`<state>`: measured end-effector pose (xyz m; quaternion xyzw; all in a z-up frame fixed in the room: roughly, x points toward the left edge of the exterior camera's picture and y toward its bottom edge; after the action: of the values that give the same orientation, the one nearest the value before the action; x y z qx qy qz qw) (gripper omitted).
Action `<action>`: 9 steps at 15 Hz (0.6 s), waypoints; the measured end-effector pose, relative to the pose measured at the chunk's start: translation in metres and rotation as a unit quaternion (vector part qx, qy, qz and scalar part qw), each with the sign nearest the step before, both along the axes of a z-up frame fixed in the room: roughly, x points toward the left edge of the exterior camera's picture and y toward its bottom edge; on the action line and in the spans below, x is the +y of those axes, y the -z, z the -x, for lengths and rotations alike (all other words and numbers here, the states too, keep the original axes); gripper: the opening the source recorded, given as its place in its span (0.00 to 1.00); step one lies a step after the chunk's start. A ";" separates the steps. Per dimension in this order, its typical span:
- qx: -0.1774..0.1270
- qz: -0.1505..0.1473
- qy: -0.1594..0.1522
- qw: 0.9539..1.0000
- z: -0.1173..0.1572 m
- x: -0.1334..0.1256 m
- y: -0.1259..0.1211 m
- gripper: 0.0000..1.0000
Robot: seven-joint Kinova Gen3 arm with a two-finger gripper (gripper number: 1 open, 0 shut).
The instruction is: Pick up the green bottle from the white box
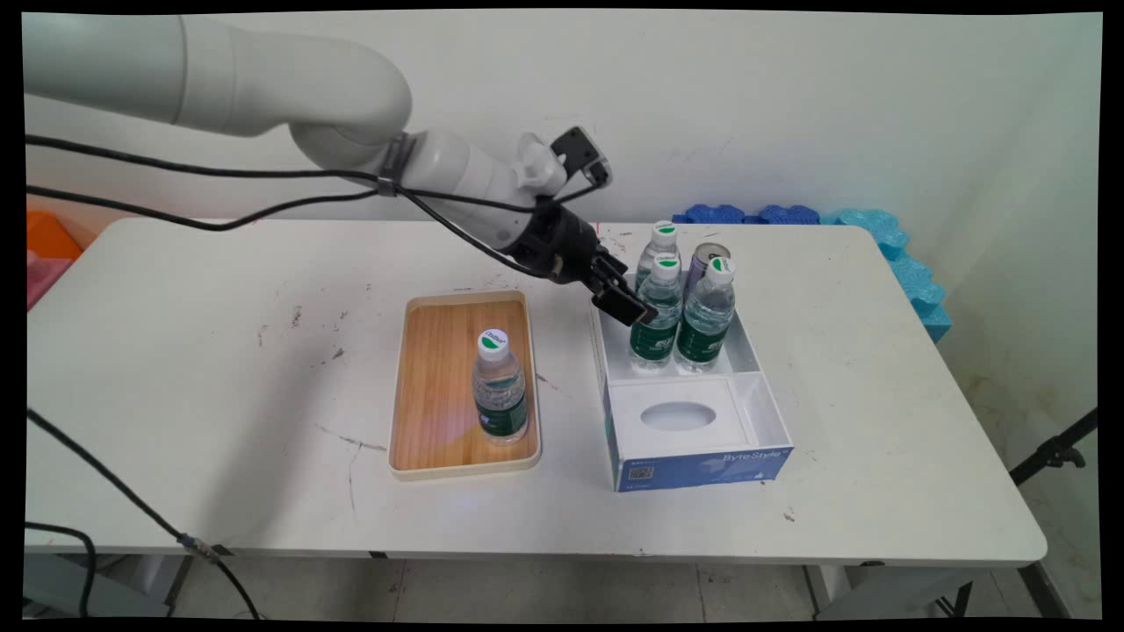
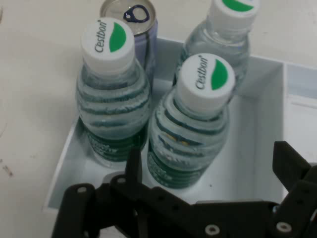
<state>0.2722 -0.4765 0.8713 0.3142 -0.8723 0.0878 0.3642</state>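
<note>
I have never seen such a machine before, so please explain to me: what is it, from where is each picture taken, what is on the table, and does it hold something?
This is a white robot arm with a black gripper at its end. One picture comes from a fixed camera looking down across the white table. The other comes from a camera on the hand itself, looking along the gripper.

On the table lies a wooden tray with one water bottle standing in it. Beside it is a white box with compartments. Its far compartment holds three water bottles and a drink can. The near compartment holds a tissue box.

The jaws are open and hold nothing. They hover right by the nearest bottle in the box.
</note>
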 end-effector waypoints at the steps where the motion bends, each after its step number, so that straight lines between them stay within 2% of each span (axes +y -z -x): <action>1: -0.001 0.003 0.000 1.000 0.003 -0.002 0.004 1.00; 9: -0.008 0.020 -0.001 1.000 0.019 -0.014 0.031 1.00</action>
<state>0.2534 -0.4904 0.8404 0.3066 -0.8729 0.1083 0.3637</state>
